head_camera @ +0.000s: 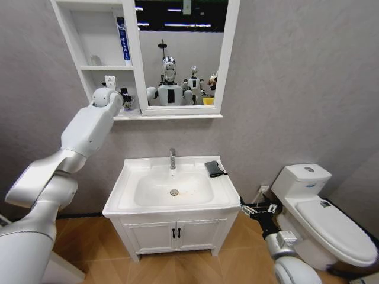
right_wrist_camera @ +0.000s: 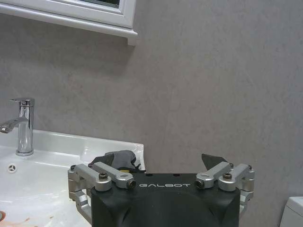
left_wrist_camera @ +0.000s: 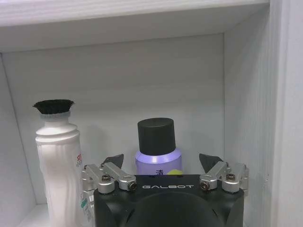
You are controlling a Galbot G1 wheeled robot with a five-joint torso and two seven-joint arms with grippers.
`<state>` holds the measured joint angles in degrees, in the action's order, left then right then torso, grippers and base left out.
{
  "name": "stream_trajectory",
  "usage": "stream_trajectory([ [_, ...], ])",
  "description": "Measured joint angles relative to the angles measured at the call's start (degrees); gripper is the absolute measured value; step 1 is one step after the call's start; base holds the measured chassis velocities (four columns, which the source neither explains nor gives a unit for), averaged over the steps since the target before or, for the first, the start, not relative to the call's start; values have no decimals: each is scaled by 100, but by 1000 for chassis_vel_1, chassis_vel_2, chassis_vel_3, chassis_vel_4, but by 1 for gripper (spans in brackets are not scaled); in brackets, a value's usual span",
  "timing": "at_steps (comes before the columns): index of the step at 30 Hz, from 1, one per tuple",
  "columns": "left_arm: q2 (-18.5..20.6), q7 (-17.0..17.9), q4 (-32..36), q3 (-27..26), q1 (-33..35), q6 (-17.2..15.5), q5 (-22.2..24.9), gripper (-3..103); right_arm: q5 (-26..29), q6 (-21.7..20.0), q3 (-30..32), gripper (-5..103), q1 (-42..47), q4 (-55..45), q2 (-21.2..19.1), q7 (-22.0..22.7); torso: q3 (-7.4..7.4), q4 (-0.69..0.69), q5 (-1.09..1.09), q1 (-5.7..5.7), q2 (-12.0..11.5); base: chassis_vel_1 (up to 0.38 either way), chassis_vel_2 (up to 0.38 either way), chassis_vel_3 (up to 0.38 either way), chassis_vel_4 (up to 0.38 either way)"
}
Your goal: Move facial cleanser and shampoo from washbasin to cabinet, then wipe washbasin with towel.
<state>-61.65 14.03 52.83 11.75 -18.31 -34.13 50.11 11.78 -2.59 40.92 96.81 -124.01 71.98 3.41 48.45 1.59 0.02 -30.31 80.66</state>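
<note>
My left gripper [left_wrist_camera: 162,161] is raised into the lowest shelf of the white cabinet [head_camera: 98,68] and stands open. The shampoo [left_wrist_camera: 156,149], a purple bottle with a black cap, stands upright just beyond and between its fingertips, which do not touch it. The facial cleanser [left_wrist_camera: 59,161], a white tube with a black top, stands upright beside the shampoo. From the head view the shampoo [head_camera: 127,102] stands at the left gripper [head_camera: 121,99]. The dark towel [head_camera: 214,168] lies on the washbasin [head_camera: 127,201] at its back right. My right gripper [head_camera: 259,208] hangs open, low by the washbasin's right front corner.
A chrome tap [head_camera: 173,158] stands at the back of the bowl. Reddish stains mark the bowl near the drain [head_camera: 174,191]. A blue and white tube [head_camera: 121,38] stands on the shelf above. A white toilet [head_camera: 325,213] is to the right. The shelf's side wall [left_wrist_camera: 251,118] is close to the left gripper.
</note>
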Motion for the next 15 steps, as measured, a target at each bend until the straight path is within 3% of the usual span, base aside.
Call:
stream_trajectory([
  [4,199,96,419,-57,178,-12,-26,99,-58,0,-17,100,5,38,17,-1,0,0,0,0,0,0,0,0,0],
  [9,509,215,1038,-356,519,-49,-23,100,-132,5,-46,100,32,83,61,-7,0,0,-1,0,0,0,0,0,0],
  [11,733,385,1661,-773,873,-175,80,100,-162,10,-81,100,42,89,86,-9,0,-2,-3,0,0,0,0,0,0],
  [13,794,417,1860,-900,982,-199,107,100,-164,10,-90,100,45,95,95,-8,0,-2,-3,0,0,0,0,0,0],
  [15,1061,613,2805,-1378,1470,-222,178,100,-191,11,-139,100,24,155,135,-3,-1,-1,0,0,0,0,0,0,0],
])
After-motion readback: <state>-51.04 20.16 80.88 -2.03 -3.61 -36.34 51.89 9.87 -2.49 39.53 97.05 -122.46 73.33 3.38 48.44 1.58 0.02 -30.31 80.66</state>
